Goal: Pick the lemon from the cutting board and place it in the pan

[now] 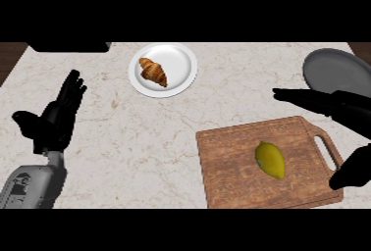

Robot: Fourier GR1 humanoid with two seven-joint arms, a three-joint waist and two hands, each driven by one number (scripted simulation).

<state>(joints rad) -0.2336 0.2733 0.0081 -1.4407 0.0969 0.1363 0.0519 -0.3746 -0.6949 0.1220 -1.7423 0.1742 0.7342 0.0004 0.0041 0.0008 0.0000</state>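
Lemon (270, 160) lies on its side near the middle of the wooden cutting board (232, 166), long axis running roughly up and down the board, untouched. It looks small, firm and light, with a rounded, waxy skin that could roll or slip, so I would take it across its fat middle, fingers on one flank and thumb on the other. The right robot hand (319, 100) hovers over the tabletop (130, 132) between the board and the grey pan (334, 71), fingers stretched out straight and wide, holding nothing. The left robot hand (58, 115) rests open at the left, fingers up. A croissant (153, 71) sits on a white plate (177, 56).
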